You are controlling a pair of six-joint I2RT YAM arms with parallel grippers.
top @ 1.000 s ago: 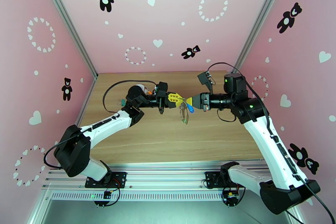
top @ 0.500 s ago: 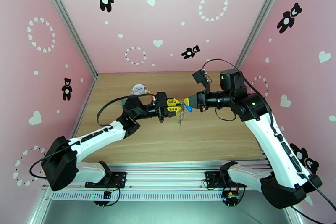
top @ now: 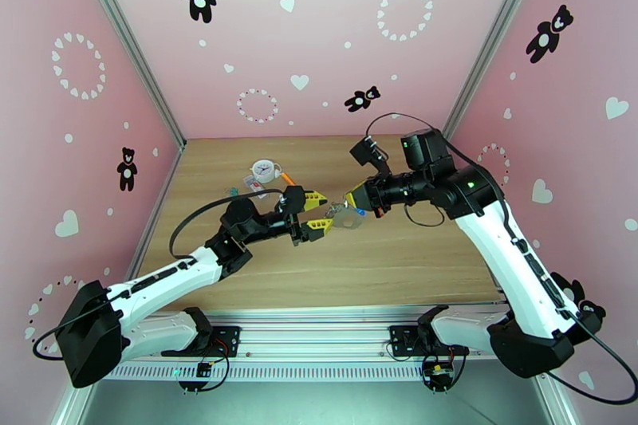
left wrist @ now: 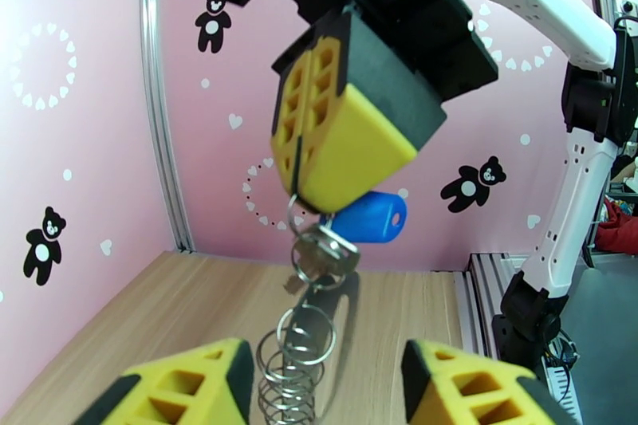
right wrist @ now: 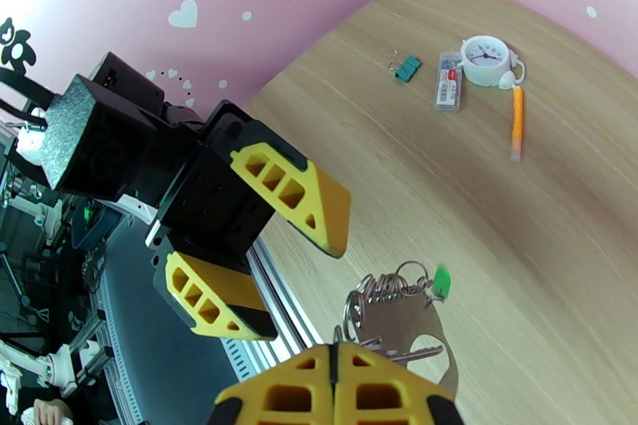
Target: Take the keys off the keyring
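My right gripper (top: 348, 202) is shut on the keyring (top: 343, 218), holding it in the air over the middle of the table. In the left wrist view its yellow fingers (left wrist: 343, 139) pinch a thin metal ring, and below it hang the blue-tagged key (left wrist: 367, 218), a small metal key (left wrist: 323, 255) and a coil of wire rings (left wrist: 297, 367). The right wrist view shows the ring bunch (right wrist: 391, 291) and the green tag (right wrist: 441, 281) just beyond my shut gripper (right wrist: 333, 355). My left gripper (top: 317, 212) stands open just left of the bunch, touching nothing.
A white clock (top: 263, 171), an orange pencil (right wrist: 517, 120), a teal binder clip (right wrist: 407, 68) and a red-and-white case (right wrist: 450, 80) lie at the back left of the table (top: 399, 259). Pink walls close in the sides and back.
The left gripper has opened and let go of the bunch, pulling back toward the near left. The right gripper has carried the keyring leftward and slightly nearer.
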